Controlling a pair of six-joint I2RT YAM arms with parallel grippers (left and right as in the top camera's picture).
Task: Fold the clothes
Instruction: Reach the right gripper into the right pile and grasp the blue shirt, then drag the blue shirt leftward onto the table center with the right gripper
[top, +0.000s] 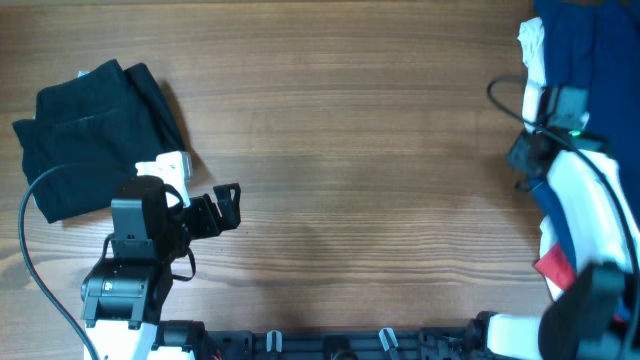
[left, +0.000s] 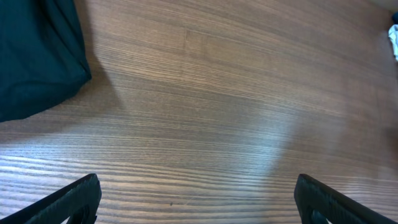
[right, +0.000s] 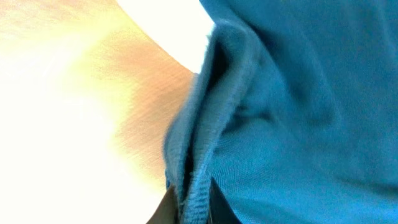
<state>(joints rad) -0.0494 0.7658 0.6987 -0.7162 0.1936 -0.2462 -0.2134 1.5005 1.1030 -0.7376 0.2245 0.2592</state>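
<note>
A folded black garment (top: 85, 135) lies at the far left of the table; its corner shows in the left wrist view (left: 34, 56). My left gripper (top: 228, 205) is open and empty over bare wood to the right of it (left: 196, 199). A royal-blue shirt (top: 580, 50) is heaped at the right edge with white cloth (top: 532, 50) and a bit of red cloth (top: 553, 267). My right gripper (top: 527, 155) is at that heap, shut on a ribbed hem of the blue shirt (right: 198, 193).
The wooden table (top: 370, 150) runs between the two cloth areas. A black cable (top: 505, 100) loops near the right arm. The arm bases stand along the front edge.
</note>
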